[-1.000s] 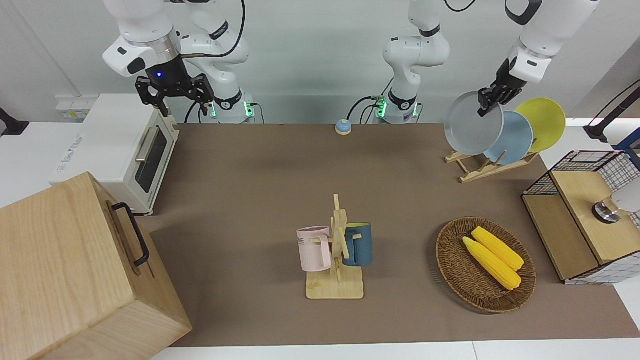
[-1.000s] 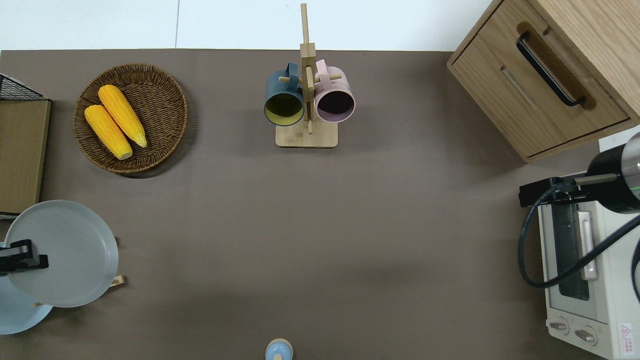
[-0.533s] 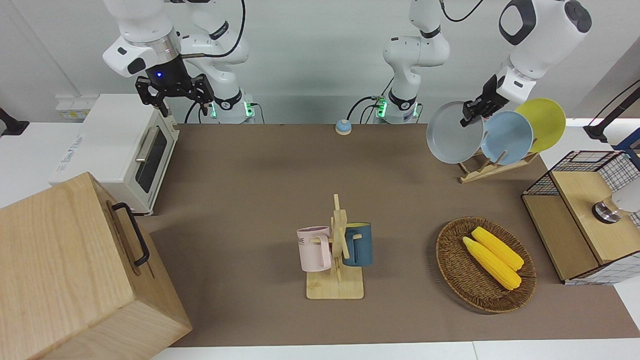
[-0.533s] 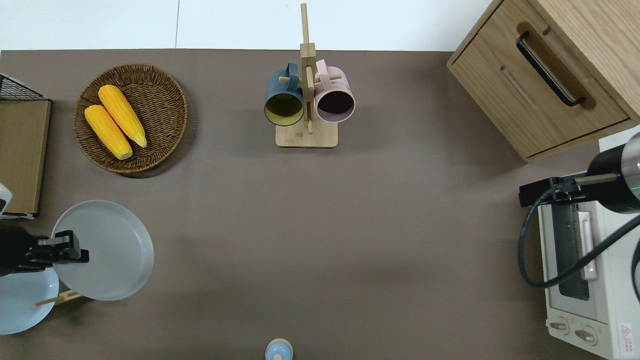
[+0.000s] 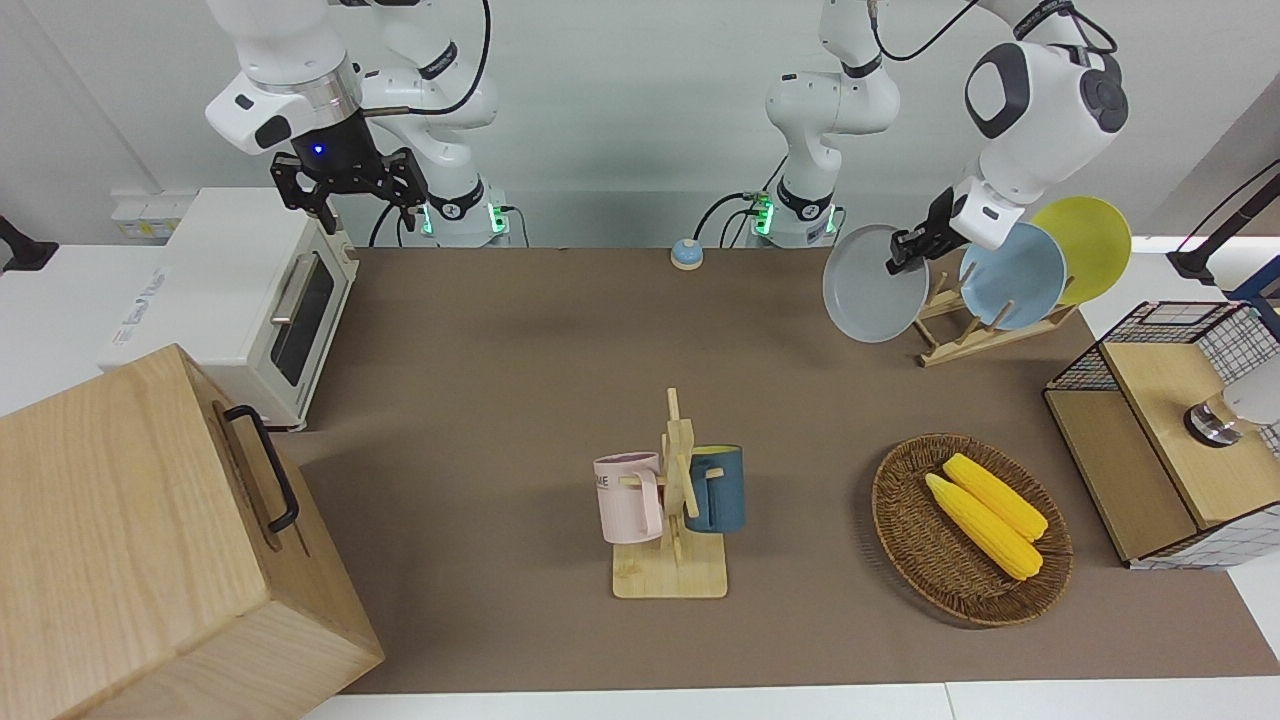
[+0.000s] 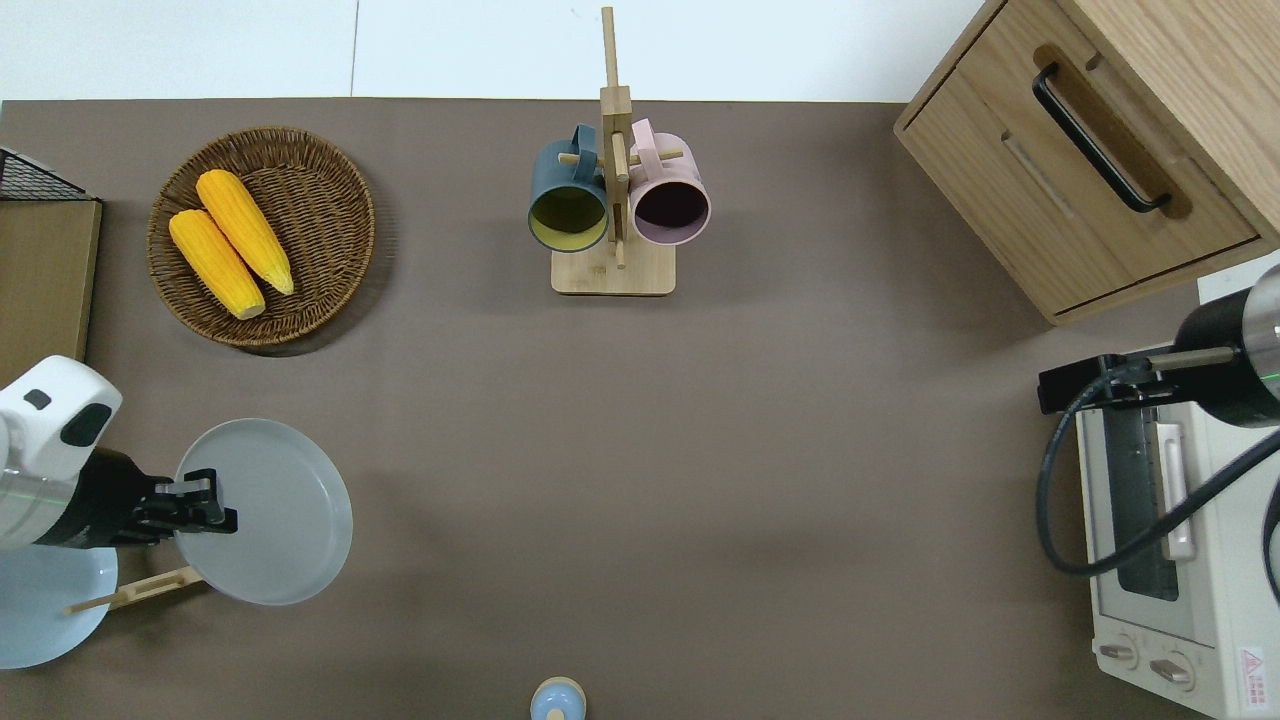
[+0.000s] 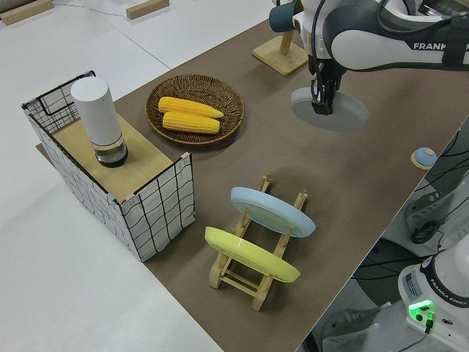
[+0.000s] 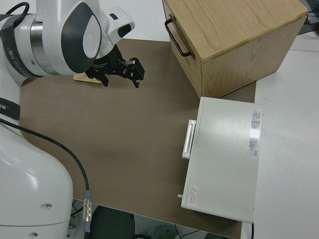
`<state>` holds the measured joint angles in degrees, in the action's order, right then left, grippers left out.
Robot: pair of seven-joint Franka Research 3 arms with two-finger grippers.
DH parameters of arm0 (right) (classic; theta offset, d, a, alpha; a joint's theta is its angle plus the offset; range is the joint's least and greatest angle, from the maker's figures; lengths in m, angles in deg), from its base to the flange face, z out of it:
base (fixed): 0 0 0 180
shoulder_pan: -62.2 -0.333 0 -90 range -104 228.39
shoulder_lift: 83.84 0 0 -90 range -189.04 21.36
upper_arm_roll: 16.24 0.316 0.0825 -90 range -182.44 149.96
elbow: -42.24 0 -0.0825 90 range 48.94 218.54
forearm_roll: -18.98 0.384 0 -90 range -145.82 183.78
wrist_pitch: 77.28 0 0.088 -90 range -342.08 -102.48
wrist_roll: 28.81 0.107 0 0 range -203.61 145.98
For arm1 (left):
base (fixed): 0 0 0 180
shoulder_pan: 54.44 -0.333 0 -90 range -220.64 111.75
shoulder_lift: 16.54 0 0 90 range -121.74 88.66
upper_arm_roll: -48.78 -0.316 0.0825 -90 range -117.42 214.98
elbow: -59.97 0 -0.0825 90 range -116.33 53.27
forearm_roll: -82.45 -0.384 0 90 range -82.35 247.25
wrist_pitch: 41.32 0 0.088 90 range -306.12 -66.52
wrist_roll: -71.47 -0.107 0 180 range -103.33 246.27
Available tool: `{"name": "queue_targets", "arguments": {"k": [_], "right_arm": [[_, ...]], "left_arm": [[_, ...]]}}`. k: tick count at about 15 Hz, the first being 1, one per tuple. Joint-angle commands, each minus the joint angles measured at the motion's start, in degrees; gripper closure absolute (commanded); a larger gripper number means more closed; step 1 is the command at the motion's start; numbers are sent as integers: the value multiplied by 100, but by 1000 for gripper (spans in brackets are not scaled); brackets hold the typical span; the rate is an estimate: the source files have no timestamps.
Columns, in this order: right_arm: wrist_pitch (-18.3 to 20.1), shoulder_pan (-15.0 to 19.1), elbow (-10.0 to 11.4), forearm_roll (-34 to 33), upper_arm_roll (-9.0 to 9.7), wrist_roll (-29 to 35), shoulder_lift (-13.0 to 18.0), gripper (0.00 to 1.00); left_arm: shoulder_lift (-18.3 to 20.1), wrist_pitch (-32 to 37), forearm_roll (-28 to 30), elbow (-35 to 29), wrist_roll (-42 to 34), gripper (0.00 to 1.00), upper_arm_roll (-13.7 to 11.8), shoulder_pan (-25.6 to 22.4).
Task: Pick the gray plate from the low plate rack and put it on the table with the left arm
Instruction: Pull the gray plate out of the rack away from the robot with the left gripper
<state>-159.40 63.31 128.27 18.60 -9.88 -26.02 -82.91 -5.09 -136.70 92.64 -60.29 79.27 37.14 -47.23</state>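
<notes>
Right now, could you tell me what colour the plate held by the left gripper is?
Plain pale gray plate, clearest in the overhead view.

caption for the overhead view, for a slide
Left gripper carries the gray plate clear of the low plate rack.

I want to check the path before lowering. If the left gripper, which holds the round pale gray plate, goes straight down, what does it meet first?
Probably only the bare brown matting of the table: the left gripper and round pale gray plate hang over open matting beside the low light-wood plate rack.
</notes>
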Motion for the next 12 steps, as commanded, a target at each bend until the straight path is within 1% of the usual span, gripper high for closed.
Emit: {"name": "queue_targets", "arguments": {"k": [1, 5, 7, 12], "right_arm": [[91, 143, -43, 109, 103, 54, 12, 11], [91, 143, -43, 109, 103, 54, 12, 13], [91, 143, -43, 109, 103, 54, 12, 13], [91, 143, -43, 109, 103, 54, 12, 11]], "left_arm": [[85, -349, 80, -375, 11, 900, -49, 87], [77, -771, 159, -692, 20, 900, -40, 166], [24, -972, 307, -806, 20, 902, -40, 175], [-90, -1097, 414, -833, 20, 900, -31, 280]]}}
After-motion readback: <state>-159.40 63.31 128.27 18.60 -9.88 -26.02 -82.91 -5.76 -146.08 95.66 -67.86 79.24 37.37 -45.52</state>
